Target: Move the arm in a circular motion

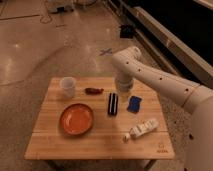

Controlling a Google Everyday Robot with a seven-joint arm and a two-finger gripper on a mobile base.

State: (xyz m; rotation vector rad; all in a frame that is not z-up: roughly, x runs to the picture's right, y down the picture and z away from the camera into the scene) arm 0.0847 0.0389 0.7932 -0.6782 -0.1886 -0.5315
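Tool (124, 95): points downward at the end of the arm (155, 80), poised over the rear middle of the worktop (100, 145); whether it is parted or closed cannot be told. Just below and to the view's left of the tool lies a black bar (113, 104), and just below and to its right a blue item (134, 103); the tool appears to stand between them and apart from both. Nearer the viewer than the tool, a white bottle (142, 129) lies on its side. Well to the tool's left are an orange plate (76, 119), a white cup (68, 86) and a small reddish-brown piece (93, 91).

The arm is the task's own thing: from the tool it rises to a bend directly above, then its long axis runs down and to the right, toward the robot's body at the frame edge. The only arm present, it must trace the circle alone. A loop swept at this level would probably pass over the bar and the blue item, so height above them is the relation to hold
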